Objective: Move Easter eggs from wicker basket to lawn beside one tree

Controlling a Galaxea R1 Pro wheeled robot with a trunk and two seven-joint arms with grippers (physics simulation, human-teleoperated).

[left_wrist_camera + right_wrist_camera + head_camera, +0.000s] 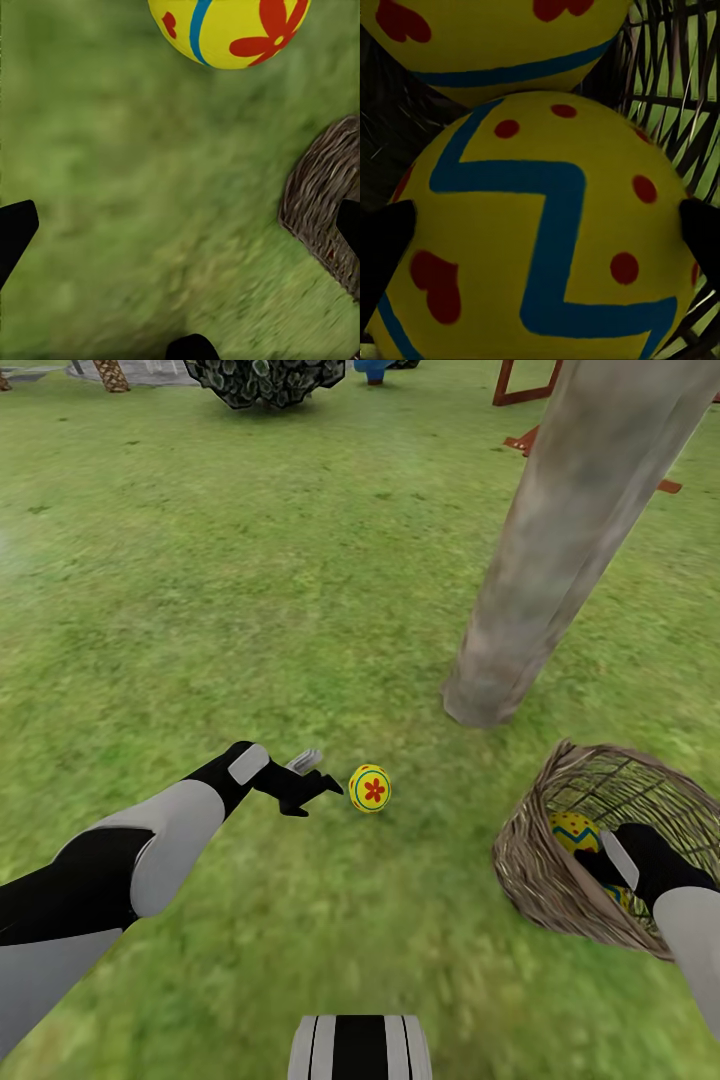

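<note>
One yellow Easter egg (370,788) (225,30) with a red flower lies on the lawn (250,610), a short way in front of the grey-brown tree (560,560). My left gripper (312,785) (180,229) stands open just left of it, holding nothing. The wicker basket (540,880) (322,202) lies tilted at the right. My right gripper (598,870) (547,240) reaches inside it, and its fingers (386,247) press both sides of a zigzag egg (547,187). A second egg (495,37) (572,830) lies just beyond.
Far back stand a dark-leaved bush (265,380), a palm trunk (110,372) and red-brown wooden playset legs (520,390). Open grass stretches left of the tree. My base (360,1048) shows at the bottom edge.
</note>
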